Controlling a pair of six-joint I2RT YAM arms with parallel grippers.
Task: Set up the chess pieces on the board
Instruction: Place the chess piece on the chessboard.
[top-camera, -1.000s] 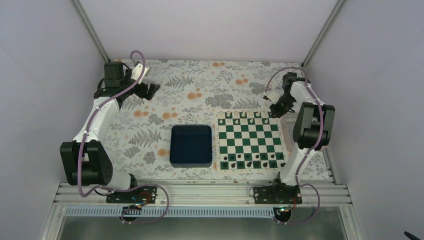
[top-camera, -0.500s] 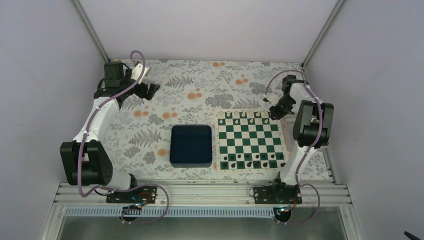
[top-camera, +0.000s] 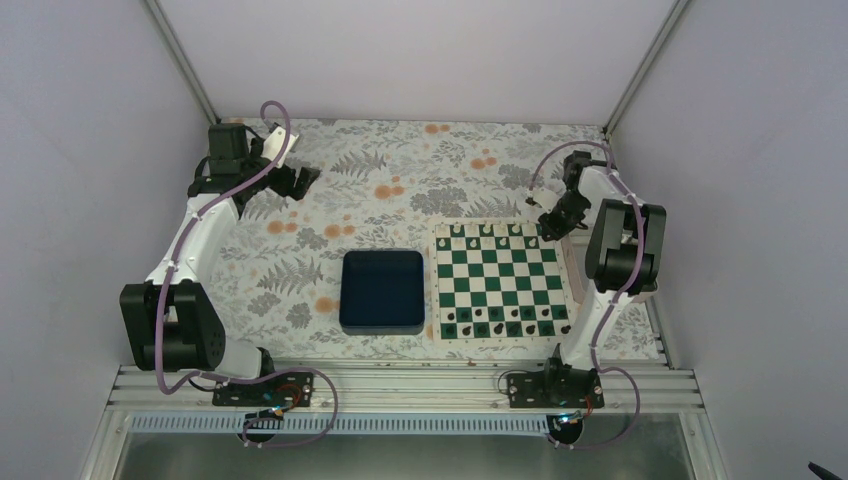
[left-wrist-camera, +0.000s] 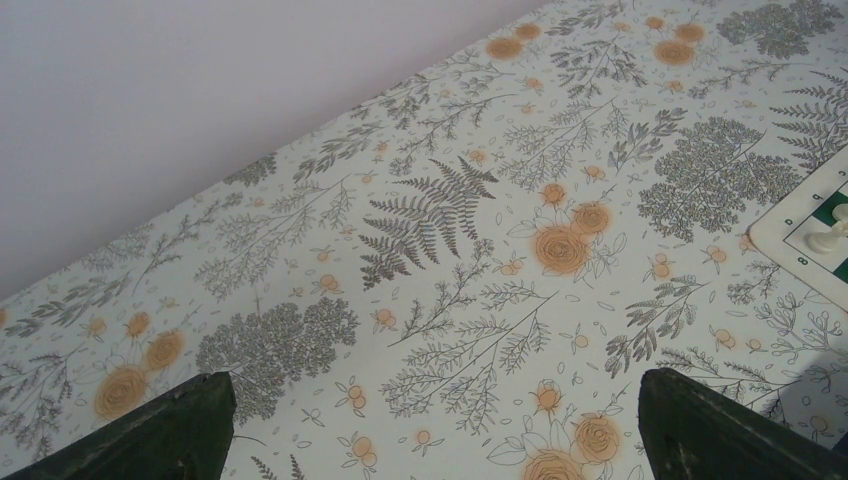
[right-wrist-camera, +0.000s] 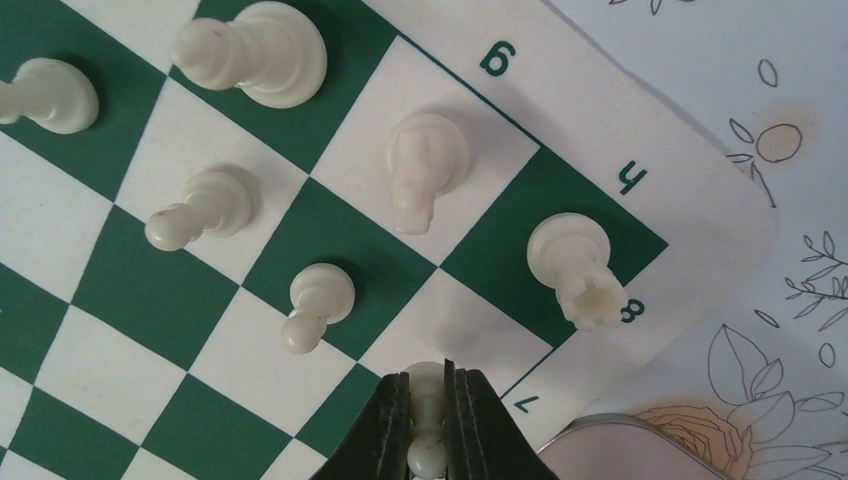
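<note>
Right gripper (right-wrist-camera: 425, 420) is pinching a pale pawn (right-wrist-camera: 425, 395) between closed fingers, gripping it by the sides. The pawn is hanging upright, its long axis running down toward the board (right-wrist-camera: 150, 290), base first. It is sitting over the board's far right corner, at the near edge of the empty white square just in front of the rook (right-wrist-camera: 578, 270). That free square is lying directly ahead of the fingertips, so the coming move is looking like a release of the pawn. Whether the base is already touching the board is hard to say from this angle.

The pawn is looking small, smooth and cream-white, narrower than one square.

Beside the free square, a second pawn (right-wrist-camera: 315, 305) is standing on the next green check, and a third (right-wrist-camera: 200, 208) beyond it. Behind them, a knight (right-wrist-camera: 425, 170) is facing along the board's back row. A shiny tray rim (right-wrist-camera: 610, 450) is showing just off the board's right edge.

Black pieces (top-camera: 500, 322) are lining the board's near side, and a dark blue tray (top-camera: 381, 290) is lying left of the board. The left gripper (left-wrist-camera: 435, 425) is hanging wide open and empty, well away from the board's left side, so the right arm is far nearer.
</note>
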